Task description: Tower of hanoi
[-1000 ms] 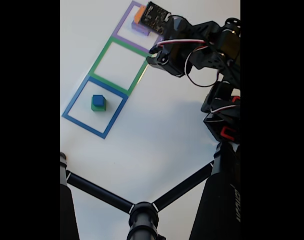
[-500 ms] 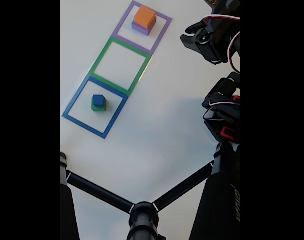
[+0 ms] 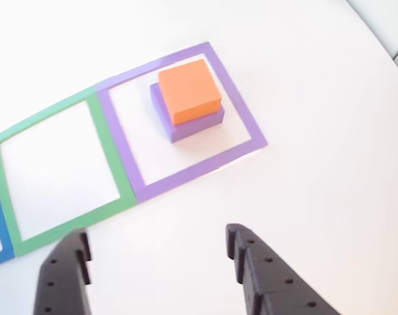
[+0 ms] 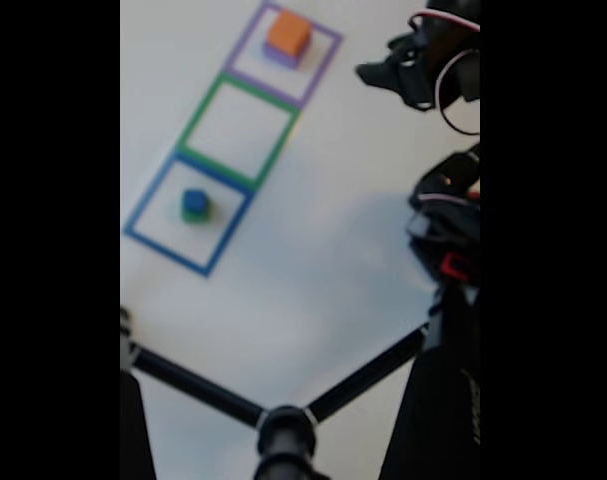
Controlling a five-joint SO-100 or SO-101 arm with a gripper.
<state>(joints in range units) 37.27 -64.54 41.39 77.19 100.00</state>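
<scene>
Other view: ahead of the gripper [image 3: 159, 252], orange block [image 3: 189, 90] sits on purple block [image 3: 193, 125] inside the purple outline [image 3: 244, 118], jaws wide and empty. Likely between moves; next, the blue cube [image 4: 193, 197] on green block [image 4: 194, 211], blurred in the fixed view.

No text, label, brand, number or sign can be read in either view; the blurred marks on the dark stand [image 4: 438, 420] stay illegible.
</scene>
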